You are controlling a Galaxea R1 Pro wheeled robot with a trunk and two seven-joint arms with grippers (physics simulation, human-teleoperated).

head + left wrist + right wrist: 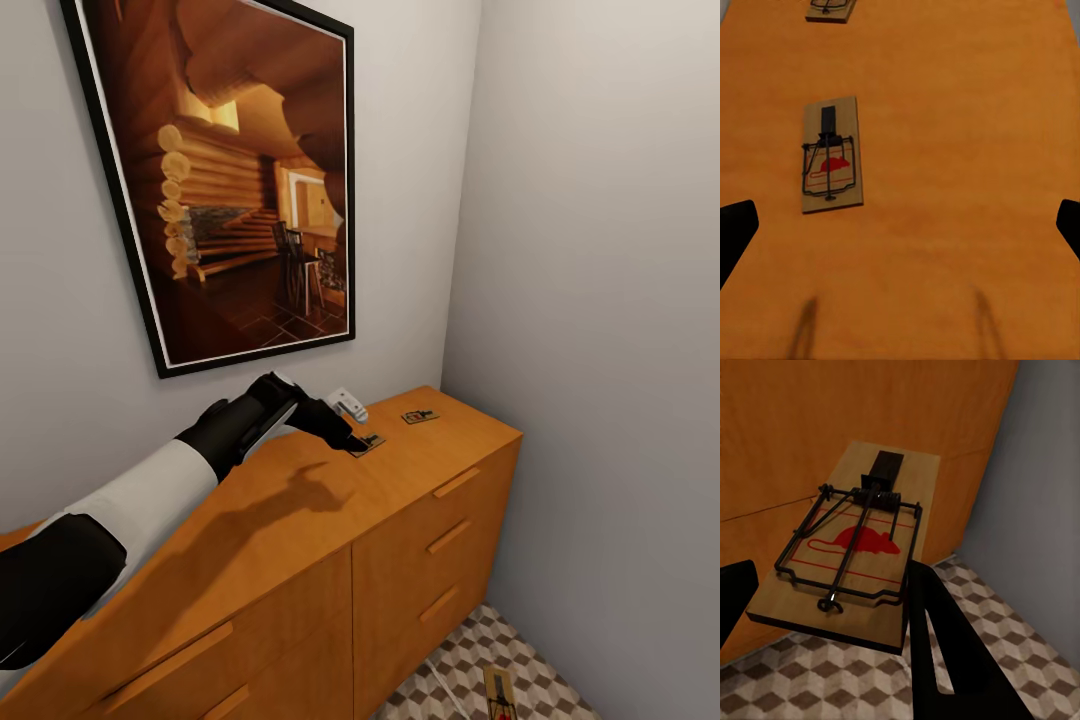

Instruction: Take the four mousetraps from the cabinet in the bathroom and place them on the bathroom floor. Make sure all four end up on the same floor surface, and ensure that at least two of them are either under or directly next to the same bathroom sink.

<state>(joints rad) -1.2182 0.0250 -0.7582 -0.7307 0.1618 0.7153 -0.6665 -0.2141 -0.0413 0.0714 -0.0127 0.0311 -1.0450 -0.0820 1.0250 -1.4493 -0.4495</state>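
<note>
On top of the orange-brown cabinet (300, 520) lie two mousetraps, one (368, 442) right at my left gripper's tips and one (420, 416) farther toward the corner. The left gripper (354, 441) hovers just above the top with its fingers spread wide. In the left wrist view the nearer trap (831, 154) lies ahead of the open gripper (900, 225), off to one side, and the farther trap (831, 9) is at the edge. My right gripper (829, 577) is shut on a third mousetrap (851, 547), held above the cube-patterned bathroom floor (817, 690) beside the cabinet front (832, 420). The head view has a trap (498, 688) low over the tiles (455, 650).
A large framed picture (240, 170) hangs on the wall behind the cabinet. A small white part of my left gripper shows above the cabinet top. A grey wall (600, 350) closes the right side, leaving a narrow strip of floor.
</note>
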